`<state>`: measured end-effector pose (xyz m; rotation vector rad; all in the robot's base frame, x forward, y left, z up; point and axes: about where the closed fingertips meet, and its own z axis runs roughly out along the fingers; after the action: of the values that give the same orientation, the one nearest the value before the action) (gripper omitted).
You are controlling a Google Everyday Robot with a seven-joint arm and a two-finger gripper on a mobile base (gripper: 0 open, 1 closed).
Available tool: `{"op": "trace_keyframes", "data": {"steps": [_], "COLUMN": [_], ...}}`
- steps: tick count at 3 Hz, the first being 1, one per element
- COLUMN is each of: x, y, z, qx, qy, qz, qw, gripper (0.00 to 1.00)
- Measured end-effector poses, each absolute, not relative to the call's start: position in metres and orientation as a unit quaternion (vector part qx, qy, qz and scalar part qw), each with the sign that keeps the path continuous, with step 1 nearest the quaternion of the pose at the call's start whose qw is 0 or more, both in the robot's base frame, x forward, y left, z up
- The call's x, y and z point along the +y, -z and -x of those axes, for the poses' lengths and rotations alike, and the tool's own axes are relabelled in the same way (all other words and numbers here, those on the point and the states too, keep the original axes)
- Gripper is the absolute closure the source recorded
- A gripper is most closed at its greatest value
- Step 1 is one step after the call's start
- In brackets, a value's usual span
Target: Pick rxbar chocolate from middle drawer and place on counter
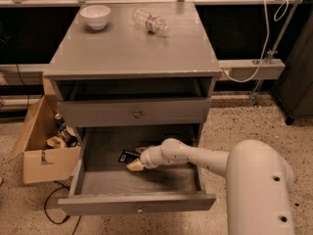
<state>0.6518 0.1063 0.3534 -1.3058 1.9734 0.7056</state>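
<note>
Camera view: the middle drawer stands pulled well out of the grey cabinet, which lets the arm reach in from the right over its side wall. The gripper is low inside, near the drawer floor and left of centre. Its two pale fingertips show apart, one nearer the back and one nearer the front, so it reads as spread and not yet clamped on anything. The rxbar chocolate, a small black wrapper with a white patch, lies flat on the drawer floor just at the gripper's left, its near end touching or almost between the tips. Whether there is real contact I cannot say. The low, sideways wrist suits a thin flat bar: the tips must come down to floor level to pinch its edges. By my judgement the step in hand is the approach for the grasp, with lifting and placing all to come.

The counter above is a smooth grey top with a worn front edge. A white bowl sits at its back left and a clear bottle lies on its side at the back middle, leaving bare surface toward the front for the bar. The knobbed drawer front is shut. The floor is speckled, and an open cardboard box of oddments stands left of the cabinet
</note>
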Motion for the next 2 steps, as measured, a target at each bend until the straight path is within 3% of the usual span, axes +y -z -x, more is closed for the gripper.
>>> {"op": "trace_keyframes", "data": {"steps": [2], "x": [0.098], "y": [-0.361], "z": [-0.655], "qx": [0.748], "qy": [-0.274], "qz": [0.497], "qw": [0.344], "gripper": [0.99]}}
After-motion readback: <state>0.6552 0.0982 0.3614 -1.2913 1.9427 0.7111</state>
